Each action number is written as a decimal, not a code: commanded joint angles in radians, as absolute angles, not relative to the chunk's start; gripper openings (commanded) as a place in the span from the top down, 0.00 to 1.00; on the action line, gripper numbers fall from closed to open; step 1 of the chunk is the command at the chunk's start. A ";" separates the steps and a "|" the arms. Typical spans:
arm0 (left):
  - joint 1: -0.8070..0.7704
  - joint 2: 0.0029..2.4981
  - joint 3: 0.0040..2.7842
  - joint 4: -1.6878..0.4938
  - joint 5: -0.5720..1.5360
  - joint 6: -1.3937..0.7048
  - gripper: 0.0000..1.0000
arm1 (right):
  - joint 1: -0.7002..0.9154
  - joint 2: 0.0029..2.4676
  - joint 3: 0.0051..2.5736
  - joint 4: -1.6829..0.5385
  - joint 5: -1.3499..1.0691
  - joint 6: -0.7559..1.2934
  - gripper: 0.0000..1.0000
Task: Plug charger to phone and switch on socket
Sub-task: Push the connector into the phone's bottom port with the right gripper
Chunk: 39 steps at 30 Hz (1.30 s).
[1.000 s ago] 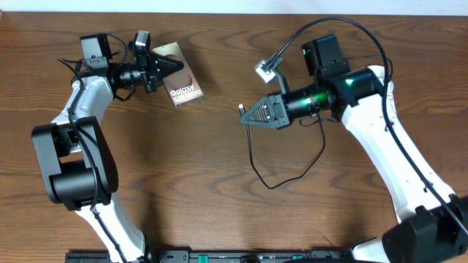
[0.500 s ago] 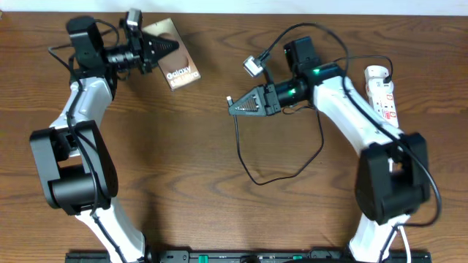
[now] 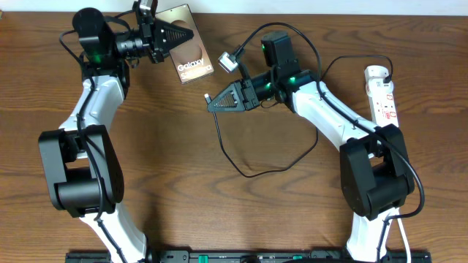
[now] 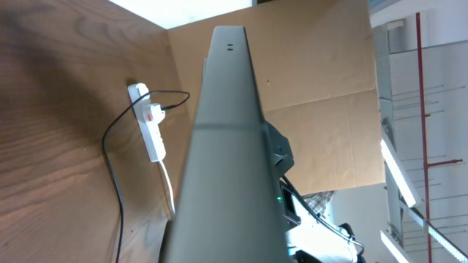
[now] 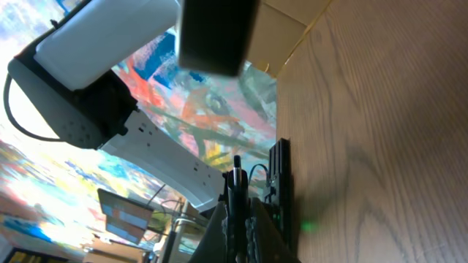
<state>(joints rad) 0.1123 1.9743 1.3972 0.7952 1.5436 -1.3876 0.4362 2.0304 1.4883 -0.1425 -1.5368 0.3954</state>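
The phone point(image 3: 194, 64), bronze with white "Galaxy" lettering, is at the back of the table, held in my shut left gripper point(image 3: 175, 34). In the left wrist view its grey edge point(image 4: 227, 146) fills the middle and hides the jaws. My right gripper point(image 3: 211, 101) is shut on the charger's plug end, just right of and below the phone, apart from it. The black cable point(image 3: 248, 174) loops over the table in front of it. In the right wrist view the fingers point(image 5: 238, 212) pinch the black plug point(image 5: 235, 175). The white socket point(image 3: 382, 91) lies at the far right and also shows in the left wrist view point(image 4: 150, 128).
Brown wooden table point(image 3: 183, 190). Both arms reach in towards the back middle. A cardboard wall point(image 4: 322, 80) stands at the right side of the table. The black cable point(image 4: 110, 153) runs from the socket across the right half of the table.
My left gripper has carried the phone right and towards the back edge. My right gripper has moved left and back with the plug, closer to the phone. The socket came into view.
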 commanded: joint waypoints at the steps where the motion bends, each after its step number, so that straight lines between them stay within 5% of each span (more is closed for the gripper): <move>1: 0.121 1.938 1.409 0.812 1.571 -1.419 0.93 | 0.432 2.031 1.492 -0.111 -1.562 0.501 0.99; 23: 0.111 1.938 1.409 0.875 1.571 -1.419 0.93 | 0.427 2.031 1.492 0.173 -1.562 0.752 0.99; 39: 0.079 1.938 1.409 0.882 1.571 -1.415 0.93 | 0.413 2.031 1.492 0.176 -1.551 0.752 0.99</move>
